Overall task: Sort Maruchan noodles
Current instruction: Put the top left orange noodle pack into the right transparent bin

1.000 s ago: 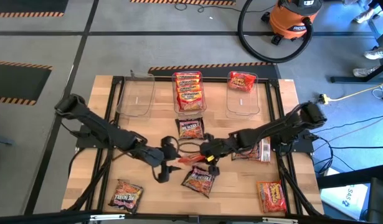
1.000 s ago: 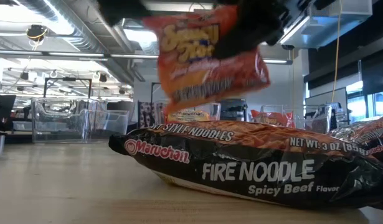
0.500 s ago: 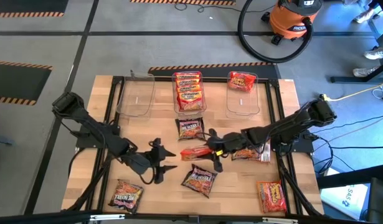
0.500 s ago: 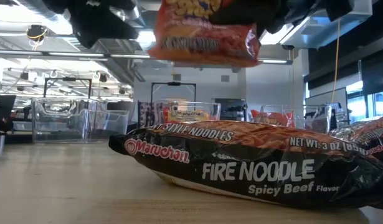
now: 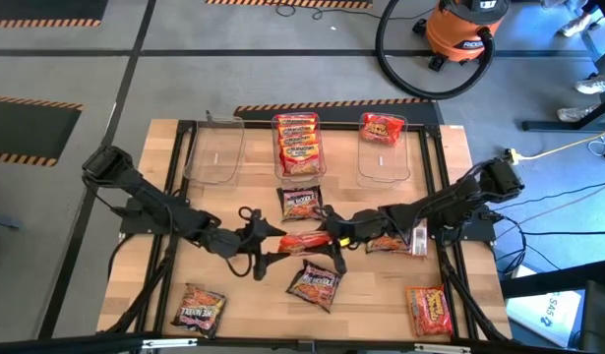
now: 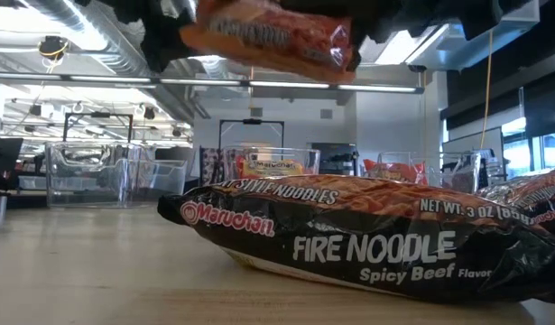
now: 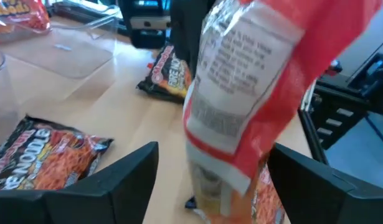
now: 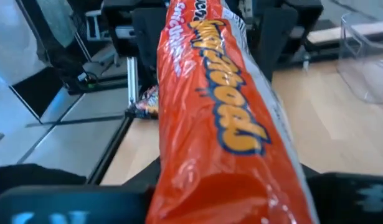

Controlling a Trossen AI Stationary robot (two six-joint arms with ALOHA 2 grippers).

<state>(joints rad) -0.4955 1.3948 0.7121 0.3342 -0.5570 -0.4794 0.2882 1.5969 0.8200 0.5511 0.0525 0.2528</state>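
An orange-red Maruchan noodles packet point(image 5: 302, 240) hangs in the air over the middle of the table, also seen high in the low view point(image 6: 268, 36). My right gripper point(image 5: 332, 239) is shut on its right end. My left gripper point(image 5: 280, 246) is open, and its two fingers point(image 7: 116, 174) stand on either side of the packet's free left end point(image 7: 241, 106); I see no touch. Dark packets point(image 5: 300, 204), point(image 5: 314, 282), point(image 5: 200, 307) and a red one point(image 5: 429, 309) lie flat on the table. My right gripper pinches the packet's right end point(image 8: 228, 186) between its two fingers point(image 8: 359, 199), coming nearly level from the table's right. The packet sticks straight out ahead of the fingers toward my left gripper. It is lifted clear of the table and lies almost level.
Three clear tubs stand along the far edge: the left one point(image 5: 215, 149) bare, the middle one point(image 5: 298, 146) holding several orange packets, the right one point(image 5: 383, 143) holding a red packet. Another packet point(image 5: 395, 241) lies under my right arm. An orange vacuum point(image 5: 464, 29) stands beyond the table.
My right gripper has tipped upward, and the packet has swung from hanging face-on to lying almost level, higher above the table. My left gripper drew back toward the table's left, then came forward again until its fingers stood around the packet's free end.
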